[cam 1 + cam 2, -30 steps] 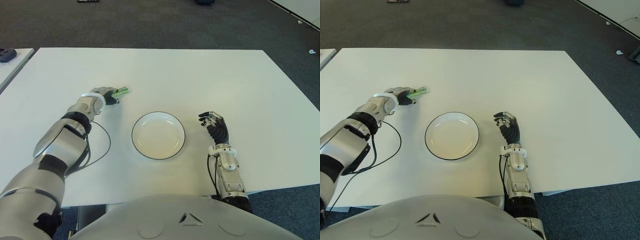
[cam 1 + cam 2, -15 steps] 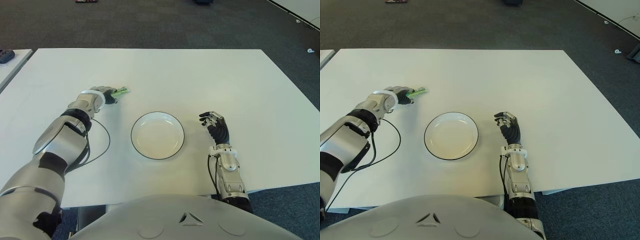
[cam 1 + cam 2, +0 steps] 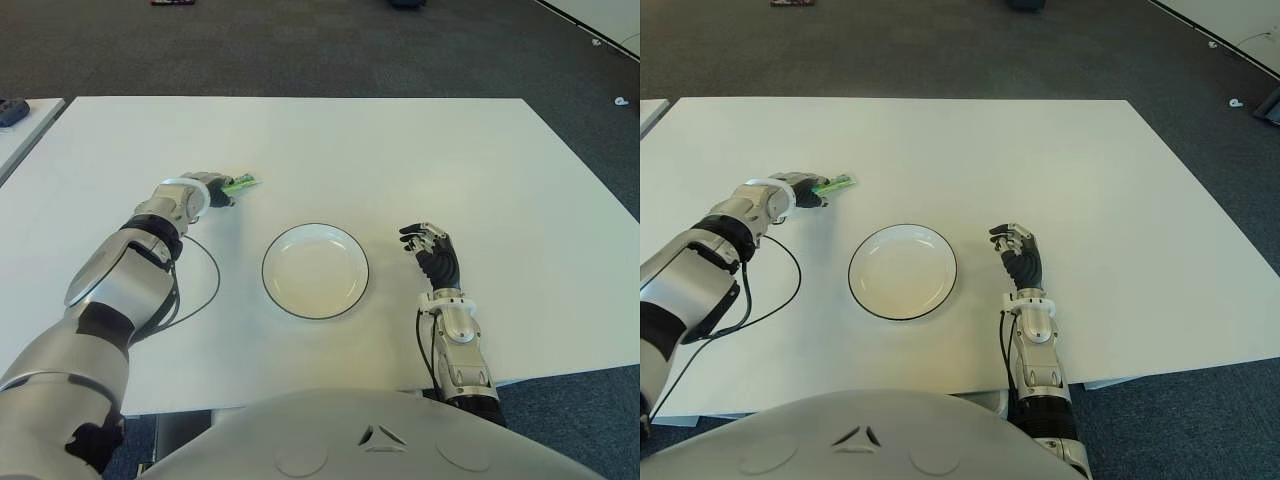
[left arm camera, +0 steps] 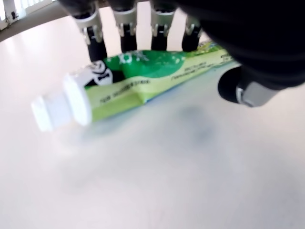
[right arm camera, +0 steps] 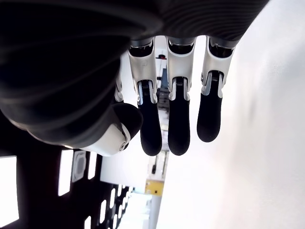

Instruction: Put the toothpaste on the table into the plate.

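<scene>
Gripping the toothpaste (image 4: pixel 143 78) well matters most now: the left hand (image 3: pixel 205 187), left of centre in the eye view, has four fingers (image 4: pixel 125 28) spread open over the green tube and the thumb on its other side, white cap sticking out. The tube looks to be on or just above the table (image 3: pixel 400 150); I cannot tell which. A firm pinch before lifting should stop it slipping, then a level carry right and down-frame to the plate (image 3: pixel 315 271). The right hand (image 3: pixel 432 253) shows right of the plate, fingers loosely curled, holding nothing.
</scene>
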{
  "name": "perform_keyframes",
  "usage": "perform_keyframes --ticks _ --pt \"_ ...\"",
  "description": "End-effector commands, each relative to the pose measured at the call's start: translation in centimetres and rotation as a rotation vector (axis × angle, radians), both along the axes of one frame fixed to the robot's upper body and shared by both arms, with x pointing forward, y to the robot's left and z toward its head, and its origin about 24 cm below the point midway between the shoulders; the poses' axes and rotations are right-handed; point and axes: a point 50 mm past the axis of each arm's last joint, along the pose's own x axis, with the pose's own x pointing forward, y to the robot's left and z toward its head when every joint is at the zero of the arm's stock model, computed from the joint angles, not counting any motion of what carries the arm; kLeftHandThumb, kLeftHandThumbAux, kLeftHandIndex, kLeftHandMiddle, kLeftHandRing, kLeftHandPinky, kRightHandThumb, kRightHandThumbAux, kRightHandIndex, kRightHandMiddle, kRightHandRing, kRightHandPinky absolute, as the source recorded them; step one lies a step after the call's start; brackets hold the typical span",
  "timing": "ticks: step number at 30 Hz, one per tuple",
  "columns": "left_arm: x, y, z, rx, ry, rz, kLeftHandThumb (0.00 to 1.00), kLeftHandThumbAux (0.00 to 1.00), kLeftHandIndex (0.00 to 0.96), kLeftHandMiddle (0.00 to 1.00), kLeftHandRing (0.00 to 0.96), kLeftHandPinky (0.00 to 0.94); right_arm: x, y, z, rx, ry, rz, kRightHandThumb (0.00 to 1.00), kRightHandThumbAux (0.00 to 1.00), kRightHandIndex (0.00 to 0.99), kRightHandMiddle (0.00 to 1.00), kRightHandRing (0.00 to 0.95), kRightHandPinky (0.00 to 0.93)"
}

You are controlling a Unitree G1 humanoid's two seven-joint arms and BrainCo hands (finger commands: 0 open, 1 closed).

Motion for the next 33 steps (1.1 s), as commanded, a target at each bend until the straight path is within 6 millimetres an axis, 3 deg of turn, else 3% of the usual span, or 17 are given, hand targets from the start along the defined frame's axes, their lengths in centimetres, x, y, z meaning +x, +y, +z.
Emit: perform_keyframes --ticks 1,7,10,13,19,20,24,28,33 --pt "-1.32 0.90 -1.49 0.037 0.078 0.022 0.601 0.365 0.051 0.050 0.080 0.198 -0.09 0.03 -0.17 0.016 0.018 -0.004 0.708 0.729 0.422 0.436 0.433 0.452" --pt "-1.15 0.94 -1.28 0.041 -0.001 0.015 0.623 0.372 0.189 0.143 0.161 0.255 -0.12 0.04 -0.17 0.015 0.018 -0.006 0.708 0.729 0.421 0.438 0.435 0.450" --pt "-1.04 0.95 -1.09 0.007 -0.102 0.035 0.706 0.396 0.363 0.347 0.344 0.387 -0.12 0.02 -0.16 0.018 0.017 -0.008 0.708 0.729 0.422 0.437 0.432 0.447" --pt "-1.01 0.99 -1.00 -0.020 -0.148 0.054 0.766 0.415 0.456 0.500 0.490 0.481 -0.12 0.02 -0.14 0.023 0.015 -0.009 0.708 0.729 0.422 0.437 0.433 0.449" --pt "-1.30 0.91 -1.14 -0.079 -0.248 0.062 0.831 0.433 0.542 0.633 0.632 0.602 -0.11 0.03 -0.10 0.036 0.008 -0.009 0.709 0.728 0.423 0.438 0.434 0.450" --pt "-1.36 0.92 -1.19 -0.081 -0.256 0.058 0.837 0.434 0.552 0.645 0.645 0.609 -0.12 0.02 -0.08 0.036 0.008 -0.010 0.709 0.728 0.423 0.438 0.435 0.450" --pt "-1.56 0.93 -1.32 -0.083 -0.284 0.044 0.767 0.617 0.470 0.679 0.682 0.636 -0.16 -0.01 -0.05 0.032 0.005 -0.013 0.709 0.728 0.423 0.439 0.433 0.449" --pt "-1.65 0.87 -1.33 -0.091 -0.314 0.034 0.835 0.650 0.425 0.572 0.715 0.683 -0.20 -0.07 0.02 0.029 0.000 -0.013 0.709 0.729 0.423 0.439 0.432 0.447" --pt "-1.80 0.77 -1.46 -0.090 -0.345 0.029 0.850 0.660 0.410 0.552 0.751 0.724 -0.22 -0.17 0.06 0.023 -0.005 -0.014 0.709 0.729 0.422 0.440 0.436 0.452"
